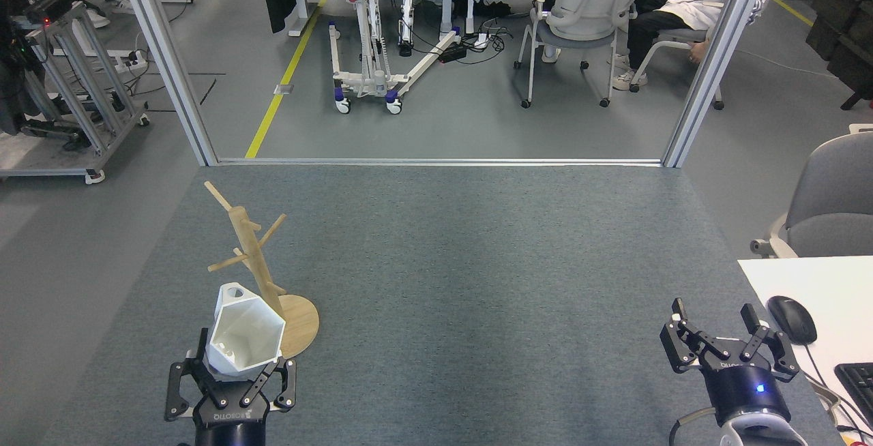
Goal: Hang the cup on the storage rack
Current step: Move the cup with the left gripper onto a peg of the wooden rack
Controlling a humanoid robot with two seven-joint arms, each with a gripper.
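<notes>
Nearest you, at the bottom left, your left gripper point(235, 381) pinches the cup point(244, 329) between its fingers, holding it by the narrow lower end. The cup's open hexagonal mouth tilts up toward the camera, and its handle, with the round hole, points away from you. At the bottom right, your right gripper point(728, 344) hangs over the table with its fingers spread and nothing between them.

Just past the cup stands the storage rack point(254, 255). The cup overlaps the left part of the rack's round base and sits low beside the post, below the slanted pegs; you cannot tell whether cup and rack touch. The rack stands upright on the grey table point(477, 282).

To the right, a white desk point(811, 296) carries a mouse point(792, 319). Beyond the table's far edge, a chair point(580, 16) stands on the floor.
</notes>
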